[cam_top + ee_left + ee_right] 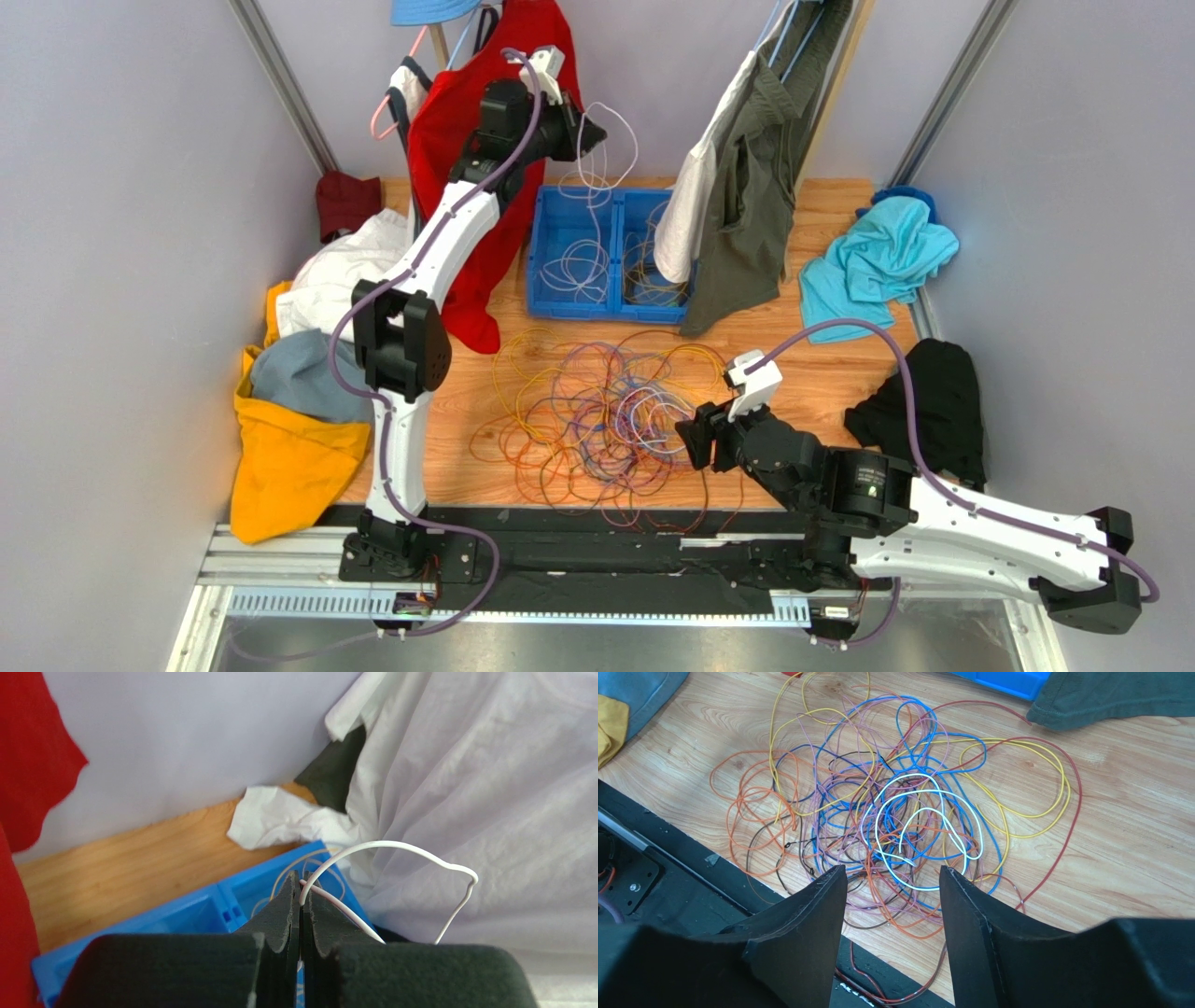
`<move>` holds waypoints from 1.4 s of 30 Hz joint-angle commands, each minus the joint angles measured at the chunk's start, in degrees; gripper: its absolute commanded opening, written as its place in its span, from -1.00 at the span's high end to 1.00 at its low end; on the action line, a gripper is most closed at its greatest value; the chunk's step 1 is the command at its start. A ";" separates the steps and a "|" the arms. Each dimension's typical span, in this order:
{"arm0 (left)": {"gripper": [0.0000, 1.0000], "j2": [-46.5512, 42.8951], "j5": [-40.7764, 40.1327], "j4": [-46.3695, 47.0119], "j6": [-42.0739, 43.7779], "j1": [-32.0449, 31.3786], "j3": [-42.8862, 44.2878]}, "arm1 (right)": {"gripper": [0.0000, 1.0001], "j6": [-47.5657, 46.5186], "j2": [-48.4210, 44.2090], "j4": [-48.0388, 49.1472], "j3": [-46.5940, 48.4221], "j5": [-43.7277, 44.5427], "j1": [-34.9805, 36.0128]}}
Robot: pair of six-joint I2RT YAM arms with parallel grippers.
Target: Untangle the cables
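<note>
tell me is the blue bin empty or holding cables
Not empty: the blue bin holds looped white cables in its left compartment, seen in the top view.

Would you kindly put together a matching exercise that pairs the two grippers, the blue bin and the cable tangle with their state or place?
Things:
1. left gripper
2. right gripper
3. blue bin
4. cable tangle

States or places:
A. spread on the near half of the table
B. open, jaws facing the tangle
C. shut on a white cable
D. near the far edge, with loose cables inside

Pairs: 1-C, 2-B, 3-D, 4-A.
</note>
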 commanded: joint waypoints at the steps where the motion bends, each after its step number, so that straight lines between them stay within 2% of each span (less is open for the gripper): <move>1: 1.00 -1.46 -0.19 11.99 1.13 0.11 0.39 | -0.10 -1.73 -0.44 2.53 -0.29 1.63 0.20; 4: 1.00 -0.14 -0.02 10.16 1.15 0.11 1.00 | -0.10 -1.82 -0.36 3.06 -0.64 1.80 0.20; 6: 1.00 0.04 -0.02 7.95 0.88 0.11 -1.62 | -0.09 -1.65 -0.35 3.32 -0.90 1.80 0.20; 11: 1.00 -4.08 -3.53 8.39 0.79 0.11 -16.46 | -0.08 -1.03 -0.79 4.20 -1.52 0.49 0.20; 13: 1.00 -4.09 -4.32 6.20 0.79 0.11 -17.19 | -0.08 -0.33 -1.14 4.20 -1.52 0.14 0.20; 16: 1.00 -1.56 -4.77 -0.30 -0.08 0.11 -13.87 | -0.07 0.46 -1.85 4.11 -1.52 -0.13 0.20; 19: 0.62 -1.28 -5.64 -5.93 -0.88 0.11 -12.18 | -0.06 1.51 -2.72 3.41 -1.52 -0.30 0.20; 20: 0.41 -1.63 -6.08 -7.68 -0.88 0.11 -12.18 | -0.05 1.69 -2.81 3.24 -1.52 -0.31 0.20; 22: 0.22 -3.38 -8.01 -9.79 -0.61 0.11 -12.18 | -0.05 2.31 -3.43 2.88 -1.52 -0.66 0.20; 24: -0.47 -4.70 -10.99 -14.10 0.00 0.11 -11.66 | -0.04 2.75 -3.95 2.88 -1.69 -0.92 0.20; 25: -0.49 -5.66 -12.49 -17.85 0.00 0.11 -10.61 | -0.04 3.01 -4.13 2.80 -1.69 -1.09 0.20; 26: -0.60 -5.94 -13.72 -19.81 0.09 0.19 -9.82 | -0.04 3.10 -4.31 2.71 -1.78 -1.36 0.20; 28: -0.61 -6.38 -16.80 -25.76 0.88 0.19 -7.09 | -0.03 3.28 -4.66 2.53 -1.69 -1.71 0.29; 31: -0.61 -7.60 -20.49 -30.01 0.97 0.28 -6.03 | -0.03 3.80 -4.93 2.53 -1.78 -2.24 0.20; 33: -0.61 -9.62 -19.72 -28.36 0.88 0.28 -9.95 | -0.02 4.15 -5.19 2.53 -1.95 -2.50 0.20; 37: -0.57 -18.67 -11.29 -13.37 -1.14 -0.33 -20.60 | -0.02 4.68 -5.45 3.06 -3.18 -2.68 0.20; 40: -0.57 -18.16 -10.48 -12.79 -0.35 -3.13 -20.01 | -0.01 4.86 -5.10 3.76 -3.71 -2.59 0.20; 42: -0.57 -14.40 -8.99 -14.11 0.53 -4.20 -16.16 | -0.02 4.77 -4.49 4.11 -3.63 -2.59 0.11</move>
